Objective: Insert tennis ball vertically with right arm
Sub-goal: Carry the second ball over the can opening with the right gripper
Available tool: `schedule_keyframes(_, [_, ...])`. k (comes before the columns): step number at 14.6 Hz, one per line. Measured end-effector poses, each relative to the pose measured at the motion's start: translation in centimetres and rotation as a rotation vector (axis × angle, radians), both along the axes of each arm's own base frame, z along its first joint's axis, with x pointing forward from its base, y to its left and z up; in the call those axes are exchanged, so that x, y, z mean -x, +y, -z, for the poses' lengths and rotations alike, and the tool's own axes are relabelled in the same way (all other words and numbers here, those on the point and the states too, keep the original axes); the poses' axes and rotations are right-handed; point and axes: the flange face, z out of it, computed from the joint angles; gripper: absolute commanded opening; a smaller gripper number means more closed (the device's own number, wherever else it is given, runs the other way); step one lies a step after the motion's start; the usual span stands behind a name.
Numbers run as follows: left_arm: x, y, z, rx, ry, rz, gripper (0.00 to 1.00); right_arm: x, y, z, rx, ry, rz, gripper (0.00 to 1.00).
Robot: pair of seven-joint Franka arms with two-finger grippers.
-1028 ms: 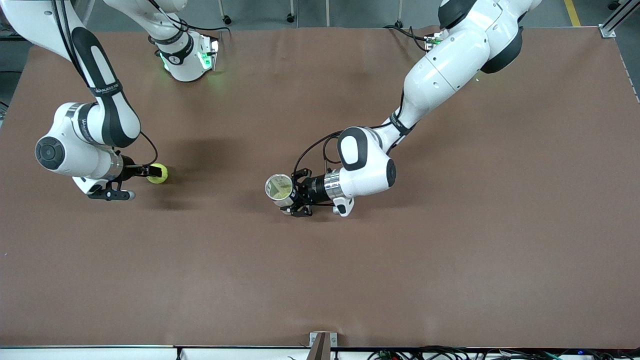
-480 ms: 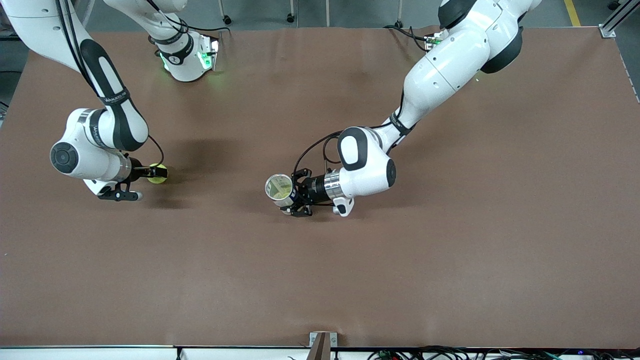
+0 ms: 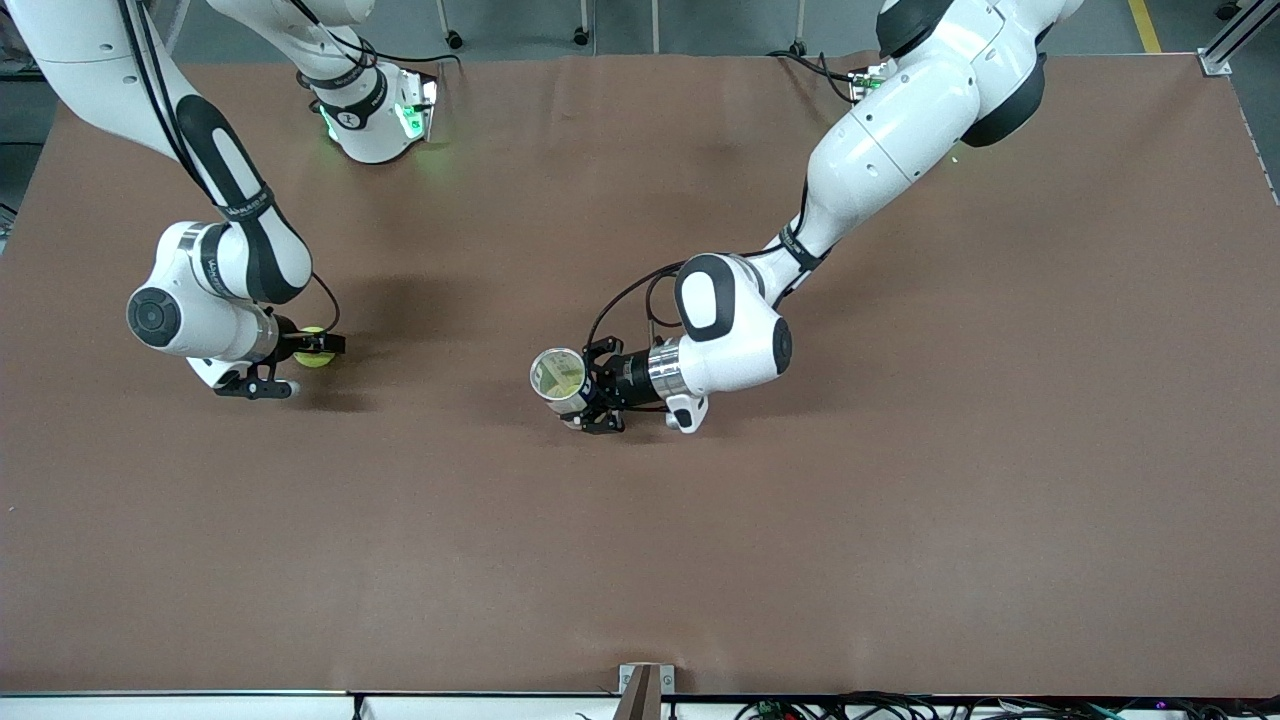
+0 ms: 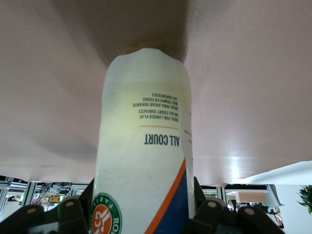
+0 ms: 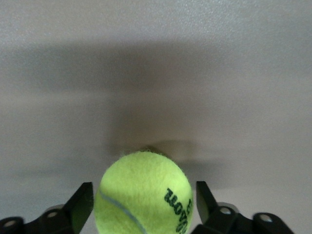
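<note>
You see the right gripper (image 3: 318, 352) low at the right arm's end of the table (image 3: 640, 560), its fingers (image 5: 80, 204) flanking the ball (image 5: 144, 194) with small gaps either side. The left gripper (image 3: 590, 392) clamps the tilted can (image 3: 557, 378), mid-table.

The brown table top (image 3: 900, 500) lies bare across the whole strip nearest the front camera and toward the left arm's end, giving wide room for passage. Two things stand in the way: the tilted white tennis-ball can with an open mouth (image 3: 558, 375), clamped by the left gripper (image 3: 590, 392) mid-table, and the yellow-green tennis ball (image 3: 316, 347) resting between the right gripper (image 3: 322, 346) fingers (image 5: 80, 204), with bare table between them.
</note>
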Motion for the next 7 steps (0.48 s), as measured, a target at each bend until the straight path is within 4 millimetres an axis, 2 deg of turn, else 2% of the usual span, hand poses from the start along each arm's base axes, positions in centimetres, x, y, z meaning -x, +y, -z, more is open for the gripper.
schedule_keyframes(1, [0.0,0.0,0.0,0.000,0.000,-0.001,0.73,0.0,0.0,0.0,0.000,0.000,-0.001,0.43])
schedule_keyframes(2, [0.0,0.1,0.0,0.000,0.000,-0.001,0.73,0.0,0.1,0.0,0.000,0.000,-0.002,0.39])
schedule_keyframes(7, [-0.1,0.1,0.0,0.000,0.000,-0.002,0.73,-0.1,1.0,-0.6,-0.006,0.024,-0.022,0.38])
